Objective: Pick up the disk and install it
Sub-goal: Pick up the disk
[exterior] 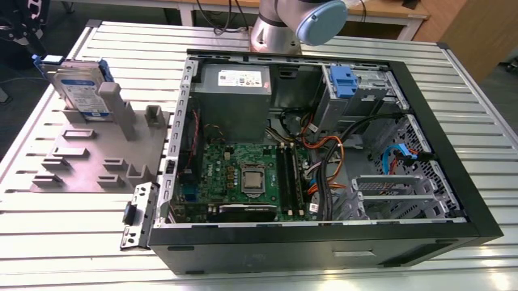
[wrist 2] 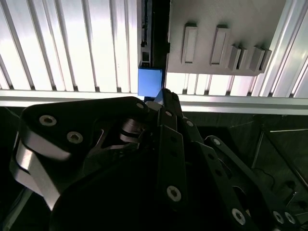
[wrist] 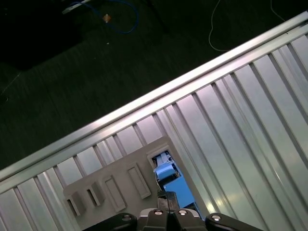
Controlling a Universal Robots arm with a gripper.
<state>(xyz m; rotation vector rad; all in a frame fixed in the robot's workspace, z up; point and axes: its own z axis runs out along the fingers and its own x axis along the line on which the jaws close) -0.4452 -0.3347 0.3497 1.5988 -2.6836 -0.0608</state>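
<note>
My claw (wrist 2: 161, 95) right at the disk (exterior: 77, 86)
It stands upright in the grey fixture (exterior: 89, 151), beside the open PC case (exterior: 307, 245); can't tell if I'm gripping.

The silver-grey disk (exterior: 79, 91), white-and-blue labelled and blue-bracketed, stands upright on edge at a corner of the grey holder plate (exterior: 85, 154).

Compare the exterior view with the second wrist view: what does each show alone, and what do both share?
Exterior view, not second wrist view: the open computer case, its motherboard, the label on the disk. Second wrist view, not exterior: the gripper close up, linkage beside the disk's blue end. Both: the disk, the grey fixture, the slatted table.
</note>
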